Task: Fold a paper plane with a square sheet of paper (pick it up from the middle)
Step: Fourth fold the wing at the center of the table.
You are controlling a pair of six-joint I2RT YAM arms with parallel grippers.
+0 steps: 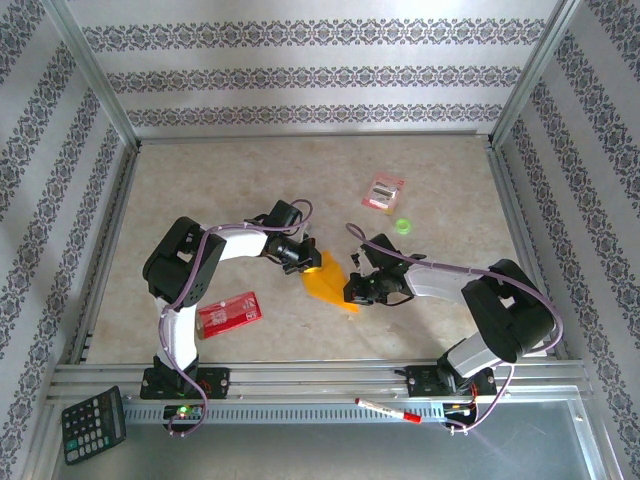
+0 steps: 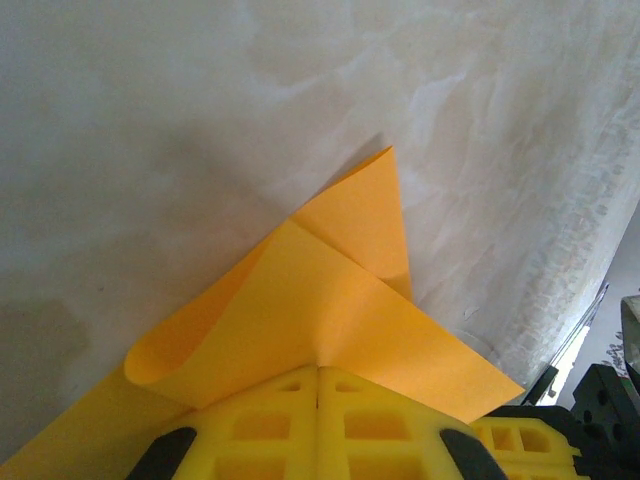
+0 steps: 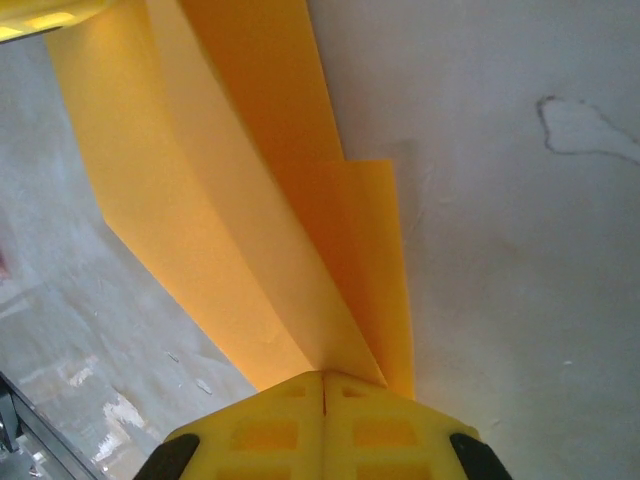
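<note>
— Left claw [image 2: 318,372], closest to the lens, has its yellow plastic jaws pressed together on a thin orange-yellow square sheet of paper [image 2: 340,290], partly folded.

— Right claw [image 3: 323,378] too: closed, pinching the opposite edge. The sheet spans between both claws, probably stretched to set a crease.

— Any writing?

— Yes, on the flat red rectangular packet [image 1: 230,311], well to the left of the left claw. It is too small to read.

Marbled beige tabletop [image 1: 230,175] under jaws; light bright and even, shadows soft. Back wall [image 1: 320,75] well beyond jaws: white paper, grey ornamental bands. Same paper on side walls [image 1: 40,200], either side of jaws. Aluminium posts [image 1: 95,75] at corners. Aluminium rails [image 1: 320,378] in front of jaws, along near edge.
</note>
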